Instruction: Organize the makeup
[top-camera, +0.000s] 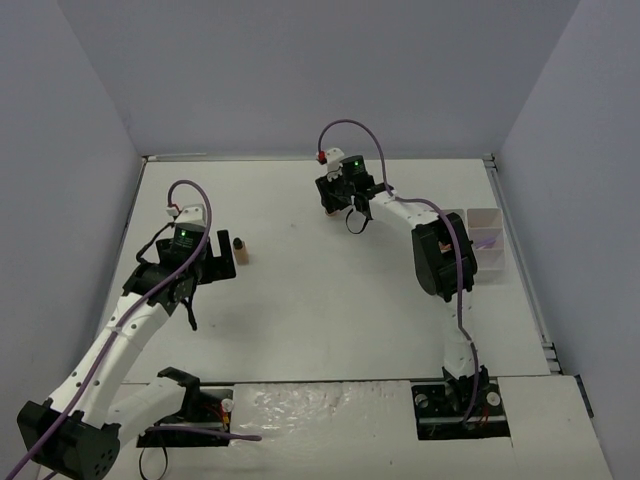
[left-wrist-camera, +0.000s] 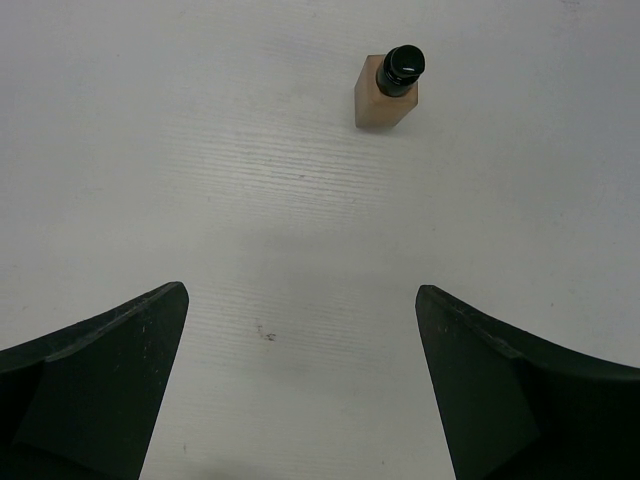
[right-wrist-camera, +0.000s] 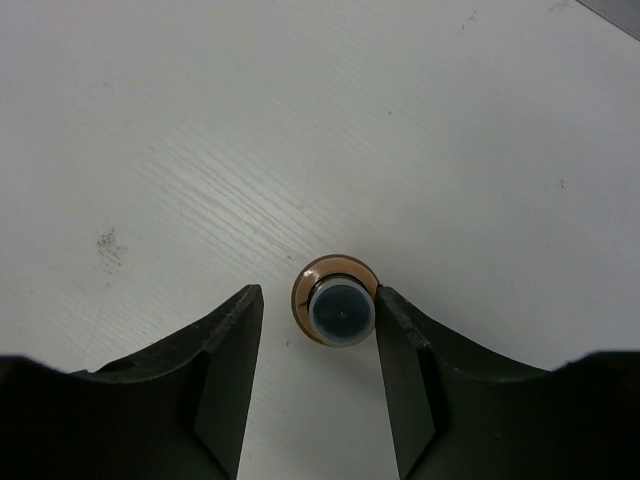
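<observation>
Right gripper (right-wrist-camera: 318, 310) spread around round bottle (right-wrist-camera: 337, 300), left gripper (left-wrist-camera: 302, 300) spread; tray (top-camera: 486, 212) holds lilac stick (top-camera: 487, 241).

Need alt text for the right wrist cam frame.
Seen from above, a round tan bottle with a dark cap stands on the white table between the right end effector's open black fingers. One finger sits at the cap; the other leaves a gap.

Tan bottle (left-wrist-camera: 384, 106), black cap (left-wrist-camera: 401, 66); white, faintly streaked table (left-wrist-camera: 200, 150).

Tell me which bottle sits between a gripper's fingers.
The round bottle, between the right gripper's open jaws; the square bottle stands clear of the left gripper.
</observation>
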